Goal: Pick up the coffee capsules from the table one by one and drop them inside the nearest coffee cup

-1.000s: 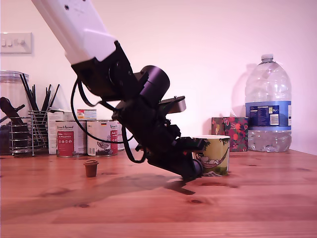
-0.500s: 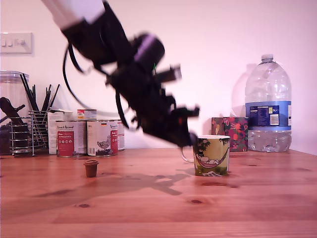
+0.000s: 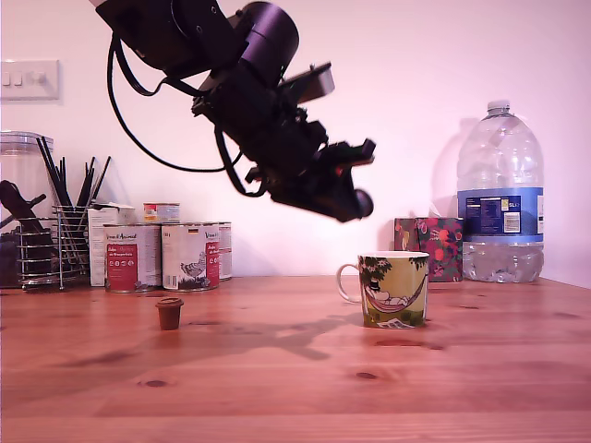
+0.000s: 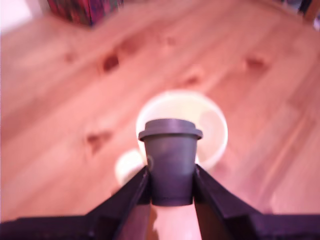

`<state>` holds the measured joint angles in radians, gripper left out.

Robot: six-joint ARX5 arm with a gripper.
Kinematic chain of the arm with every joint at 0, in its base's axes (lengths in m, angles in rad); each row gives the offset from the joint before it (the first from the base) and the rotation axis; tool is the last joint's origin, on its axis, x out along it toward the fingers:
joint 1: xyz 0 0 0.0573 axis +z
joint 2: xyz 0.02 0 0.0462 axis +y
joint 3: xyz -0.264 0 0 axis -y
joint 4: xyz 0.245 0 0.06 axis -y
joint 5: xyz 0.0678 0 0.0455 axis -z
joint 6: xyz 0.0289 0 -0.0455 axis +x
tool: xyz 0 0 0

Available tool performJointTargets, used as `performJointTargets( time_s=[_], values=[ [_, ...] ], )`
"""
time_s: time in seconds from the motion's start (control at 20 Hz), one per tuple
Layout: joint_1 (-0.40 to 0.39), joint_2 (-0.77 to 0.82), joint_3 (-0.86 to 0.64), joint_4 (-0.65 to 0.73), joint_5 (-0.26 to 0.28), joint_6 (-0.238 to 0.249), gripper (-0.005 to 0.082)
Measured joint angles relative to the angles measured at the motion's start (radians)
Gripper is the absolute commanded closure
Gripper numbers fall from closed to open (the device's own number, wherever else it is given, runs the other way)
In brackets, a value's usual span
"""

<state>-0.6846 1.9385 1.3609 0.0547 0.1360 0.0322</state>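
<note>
On wooden table (image 3: pixel 462 388), nearest camera in exterior view: small brown tapered coffee capsule (image 3: pixel 169 313), upright, well apart from cup toward exterior view's left. White-handled ceramic coffee cup with green-yellow hammock print (image 3: pixel 392 289) standing further back. Above cup, raised clear of it: black end effector (image 3: pixel 355 205), clenched on dark purple-black flared-rim capsule (image 4: pixel 170 160), fingers (image 4: pixel 132 192) pressing both sides. Behind cup: labelled tin cans (image 3: pixel 162 257), large plastic water bottle (image 3: pixel 500 198).

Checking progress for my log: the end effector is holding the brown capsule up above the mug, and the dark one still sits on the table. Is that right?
The colours are swapped. The wrist view shows the end effector holding the dark capsule above the mug; the exterior view shows the brown capsule on the table.
</note>
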Motion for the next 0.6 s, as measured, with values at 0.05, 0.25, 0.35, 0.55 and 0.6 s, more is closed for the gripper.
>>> performJointTargets(
  time_s=[0.05,0.25,0.35,0.55,0.6],
  values=[
    [-0.001,0.0,0.0,0.014,0.0,-0.001,0.0749],
    [-0.002,0.033,0.059,-0.027,0.0,-0.001,0.0748],
    [-0.004,0.082,0.158,-0.098,0.001,0.0,0.0748],
    [-0.018,0.164,0.34,-0.275,0.003,0.032,0.0747],
    [-0.02,0.185,0.383,-0.322,0.003,0.039,0.0747]
  ],
)
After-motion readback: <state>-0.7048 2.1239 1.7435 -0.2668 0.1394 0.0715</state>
